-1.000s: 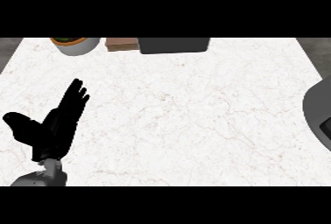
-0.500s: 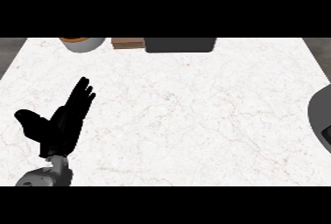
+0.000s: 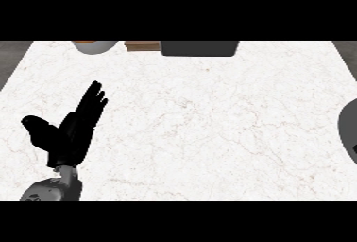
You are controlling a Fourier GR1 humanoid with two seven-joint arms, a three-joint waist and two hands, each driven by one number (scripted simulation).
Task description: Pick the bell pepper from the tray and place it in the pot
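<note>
Head view shows left robot hand (image 3: 70, 132) resting open, fingers straight, over the counter (image 3: 209, 118).

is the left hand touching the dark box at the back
Apart. The head view shows the left hand at lower left, with bare counter between it and the dark box.

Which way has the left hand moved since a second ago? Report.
No real move: the left hand drifts right only as the bowl and dark box do.
</note>
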